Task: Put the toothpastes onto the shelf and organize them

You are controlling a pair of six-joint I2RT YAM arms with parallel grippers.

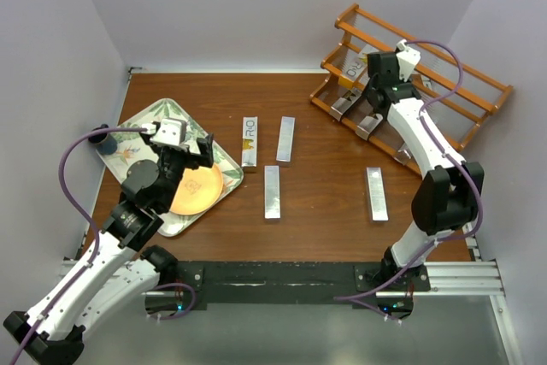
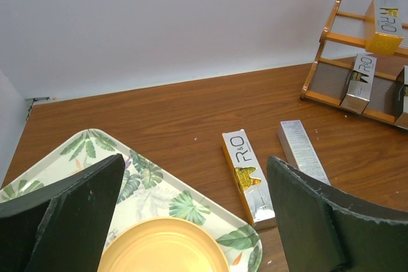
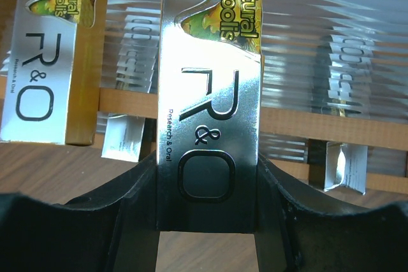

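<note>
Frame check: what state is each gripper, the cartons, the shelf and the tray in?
Left gripper: open, holding nothing, over the tray.
Right gripper: shut on a carton, at the shelf.
Loose cartons: four, flat on the table.
Shelved cartons: at least three, lying lengthwise on the sloping tiers.
Plate: flat on the tray.

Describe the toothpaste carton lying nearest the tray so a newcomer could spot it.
On the left of the table, find the leaf-patterned tray. Just off its right edge lies a toothpaste carton. Unlike the three other loose cartons, plain silver on top, it shows dark R&O lettering and a gold patch.
</note>
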